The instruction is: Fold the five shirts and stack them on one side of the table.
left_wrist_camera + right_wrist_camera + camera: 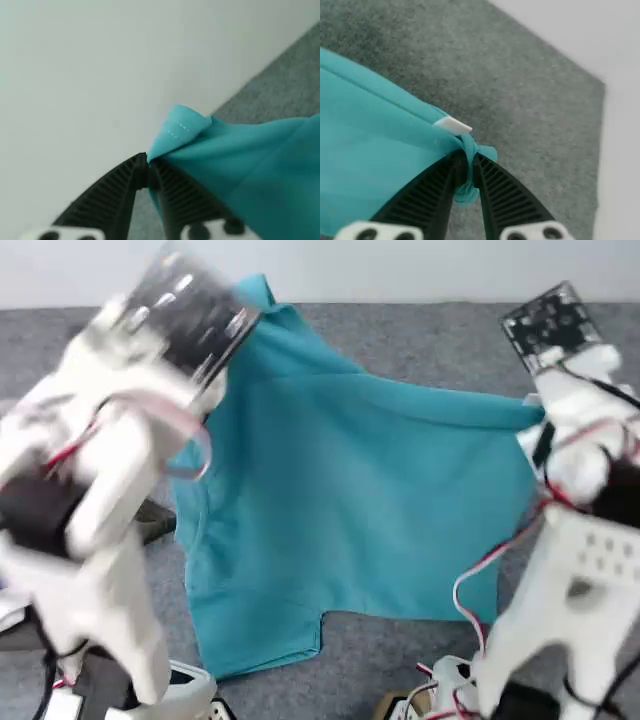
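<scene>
A teal shirt [350, 510] lies spread over the grey table, lifted along its far edge. My left gripper [148, 172] is shut on a far corner of the shirt [240, 165], close to the white wall; in the high view that corner [255, 290] sticks up at the back left beside the left arm [120, 440]. My right gripper [466, 167] is shut on another bunched corner of the shirt [375, 155], where a small white tag [452, 125] shows. The right arm [580, 490] stands at the shirt's right edge.
Grey felt [420, 325] covers the table up to the white back wall [400, 265]. Cables and arm bases [440, 690] crowd the near edge. Bare grey surface [510, 80] lies beyond the right gripper.
</scene>
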### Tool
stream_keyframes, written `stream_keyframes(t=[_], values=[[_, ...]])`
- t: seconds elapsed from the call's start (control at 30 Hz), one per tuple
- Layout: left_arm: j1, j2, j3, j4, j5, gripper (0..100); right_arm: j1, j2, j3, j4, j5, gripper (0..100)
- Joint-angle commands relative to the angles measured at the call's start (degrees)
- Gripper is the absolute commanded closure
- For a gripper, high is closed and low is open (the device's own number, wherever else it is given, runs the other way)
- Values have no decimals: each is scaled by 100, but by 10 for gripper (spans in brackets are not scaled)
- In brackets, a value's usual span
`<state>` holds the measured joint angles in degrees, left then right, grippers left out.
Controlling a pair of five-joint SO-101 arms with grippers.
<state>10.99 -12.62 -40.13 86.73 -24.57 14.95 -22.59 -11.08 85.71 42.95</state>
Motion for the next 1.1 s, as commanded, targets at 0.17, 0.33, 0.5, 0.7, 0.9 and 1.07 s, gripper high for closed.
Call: stream_keyframes(t=[0.17, 0.33, 0.5, 0.7, 0.9, 1.07], values=[[-457, -53, 3943, -4105, -18, 987, -145, 989, 932, -2580, 0, 990], [-536, 26, 5429, -6312, -35, 987, -207, 1886, 932, -3855, 26, 990], [-589, 624, 5657, -7147, -44, 987, -330, 2545, 932, -4804, 44, 990], [-571, 774, 5420, -6681, -44, 987, -585, 2695, 949, -4382, 44, 990], [-571, 633, 5262, -5090, -589, 987, -646, 2703, 949, -3099, 44, 990], [-519, 18, 5279, -3666, -686, 987, -646, 2677, 949, -1974, 44, 990]])
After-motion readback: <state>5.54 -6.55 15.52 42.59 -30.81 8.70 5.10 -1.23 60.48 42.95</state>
